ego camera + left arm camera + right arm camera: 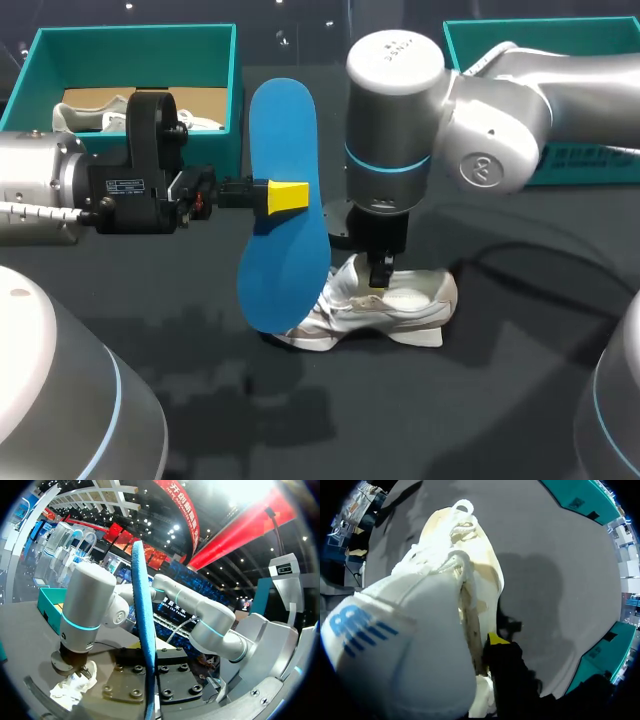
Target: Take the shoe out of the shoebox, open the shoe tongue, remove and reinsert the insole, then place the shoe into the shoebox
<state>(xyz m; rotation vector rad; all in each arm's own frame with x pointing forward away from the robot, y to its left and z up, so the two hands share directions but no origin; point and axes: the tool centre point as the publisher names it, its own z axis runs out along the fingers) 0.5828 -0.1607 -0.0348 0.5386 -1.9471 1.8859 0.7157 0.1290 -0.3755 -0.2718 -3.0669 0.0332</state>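
A white shoe (400,300) stands on its sole on the dark table, near the middle. My right gripper (382,278) comes straight down into its opening. In the right wrist view it (476,650) is shut on the tongue (395,645), which is white with a blue logo. One yellow fingertip (496,639) shows beside the tongue and the other is hidden behind it. My left gripper (288,197) is shut on the blue insole (285,210), holding it upright just left of the shoe. In the left wrist view the insole (142,620) appears edge-on.
A teal shoebox (235,95) stands at the back left with another white shoe (95,115) and cardboard inside. A second teal box (560,40) stands at the back right, behind my right arm. Bare dark table lies in front of the shoe.
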